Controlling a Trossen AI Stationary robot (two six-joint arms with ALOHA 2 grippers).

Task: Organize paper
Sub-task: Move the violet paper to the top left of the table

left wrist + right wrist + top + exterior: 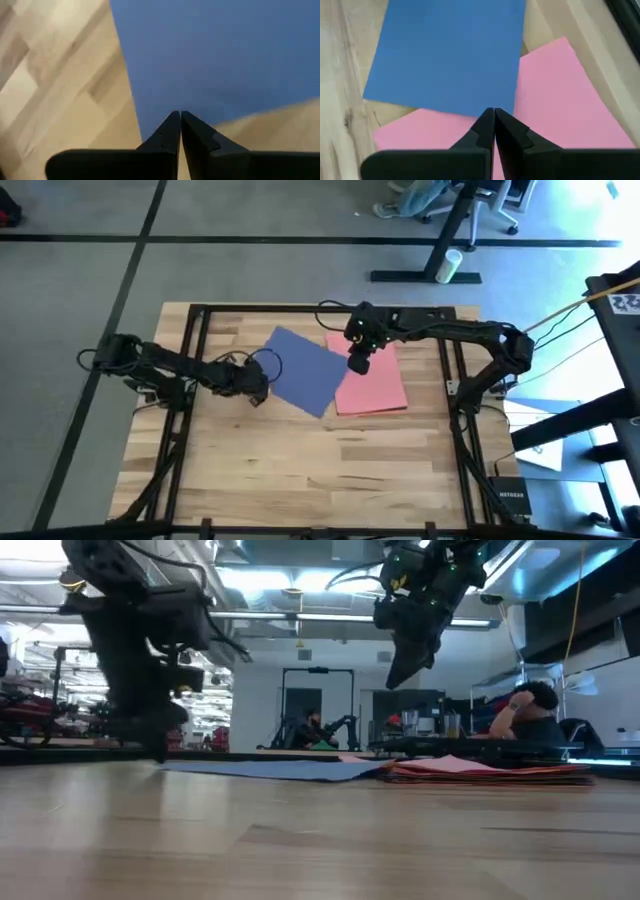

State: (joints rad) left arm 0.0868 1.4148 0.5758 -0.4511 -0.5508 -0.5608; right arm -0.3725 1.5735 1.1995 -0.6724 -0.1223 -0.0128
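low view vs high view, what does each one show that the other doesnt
Only the low view shows height: the right hand hangs well above the pink paper, which tops a thin stack whose lower sheets' edges show, and the left hand is down at the table. People sit in the room behind.

Only the high view shows layout: the blue sheet lies skewed, one corner overlapping the pink paper's edge, with the left hand just off the blue sheet's left edge.

Both show both arms, blue sheet and pink paper.
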